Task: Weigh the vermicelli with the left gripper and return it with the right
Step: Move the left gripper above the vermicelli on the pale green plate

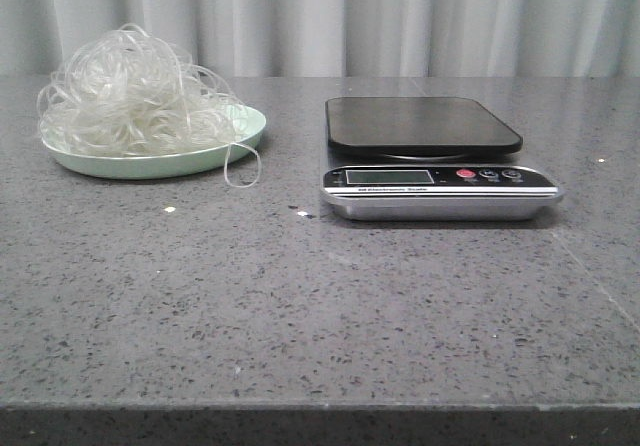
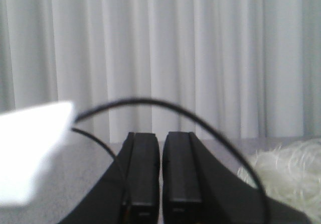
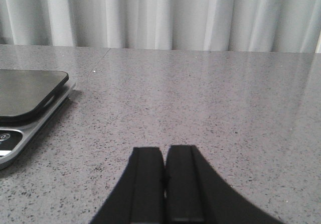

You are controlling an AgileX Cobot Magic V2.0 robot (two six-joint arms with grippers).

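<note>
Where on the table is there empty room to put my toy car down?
The widest bare patch is the grey table in front of the green plate and the scale. A narrower gap lies between them, where one noodle loop hangs off the noodles. The scale's dark top is empty too. The plate is full.

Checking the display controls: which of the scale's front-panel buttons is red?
The leftmost of the three buttons on the kitchen scale, right beside the display. The two to its right are dark.
</note>
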